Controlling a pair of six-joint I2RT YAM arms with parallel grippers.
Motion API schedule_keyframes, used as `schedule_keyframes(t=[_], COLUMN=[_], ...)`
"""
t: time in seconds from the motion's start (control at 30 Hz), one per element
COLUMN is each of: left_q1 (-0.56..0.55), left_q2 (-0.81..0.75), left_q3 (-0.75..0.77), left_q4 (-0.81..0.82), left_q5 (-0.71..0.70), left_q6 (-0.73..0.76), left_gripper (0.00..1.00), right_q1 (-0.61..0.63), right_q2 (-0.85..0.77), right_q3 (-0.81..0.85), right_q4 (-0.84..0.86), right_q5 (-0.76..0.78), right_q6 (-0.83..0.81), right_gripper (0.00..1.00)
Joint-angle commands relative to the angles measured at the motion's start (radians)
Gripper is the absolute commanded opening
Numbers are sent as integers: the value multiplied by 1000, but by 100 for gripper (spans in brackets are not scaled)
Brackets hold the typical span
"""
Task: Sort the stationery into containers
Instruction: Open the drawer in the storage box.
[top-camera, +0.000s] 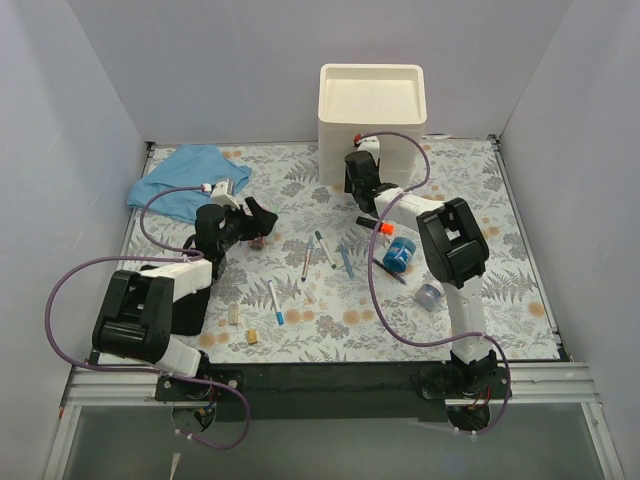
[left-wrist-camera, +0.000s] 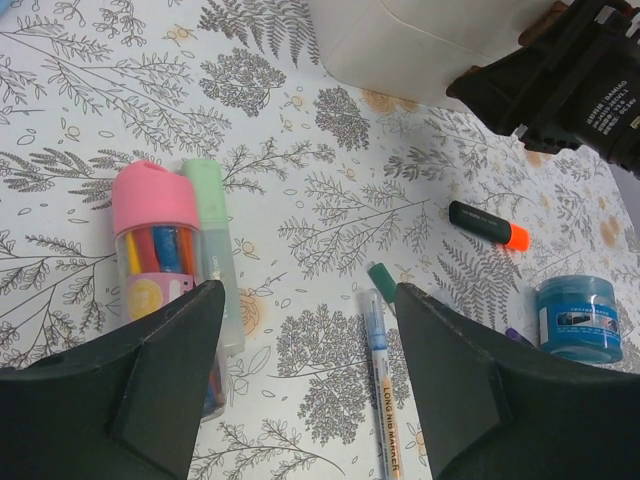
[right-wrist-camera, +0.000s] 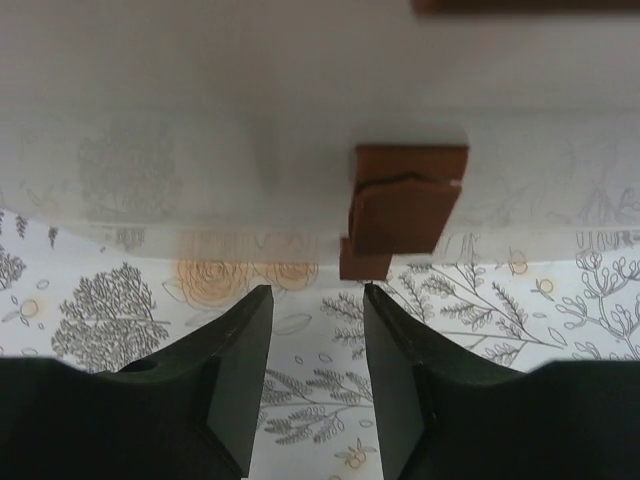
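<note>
Aiming my right gripper (right-wrist-camera: 316, 292), jaws apart, at reddish-brown plastic drawer handle (right-wrist-camera: 405, 205); handle sitting off-centre, risking missed pinch. My left gripper (left-wrist-camera: 308, 290) gaping near pink-capped tube (left-wrist-camera: 155, 225).

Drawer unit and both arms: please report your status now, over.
Left fingers open, by pink tube. Right fingers open, facing drawer handle, not gripping. Pens unsorted on table. Nothing blocks handle.

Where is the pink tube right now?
In the left wrist view the pink tube lies on the left, right beside a pale green-capped stick, its lower end hidden behind one finger of the left gripper.
</note>
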Motion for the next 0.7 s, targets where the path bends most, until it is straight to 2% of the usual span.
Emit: schedule_keyframes(t=[0.0,0.4,0.43,0.5,0.67], left_q1=[14,44,44,44,44], left_q2=[-8,51,55,60,72], left_q3=[0,38,38,37,28], left_q4=[51,80,85,86,102], left_q5=[3,31,31,31,35], left_q6=[-2,-12,-11,-11,-17], left_gripper=[68,68,68,68,68], right_q1=[1,-5,-7,-16,-48], right_q2=[42,22,16,16,36], right_q3=[91,72,71,77,117], right_q4=[59,2,-1,-14,-55], right_q5=[64,90,92,92,52], right_q6=[4,33,37,49,110], right_gripper=[49,45,46,55,58])
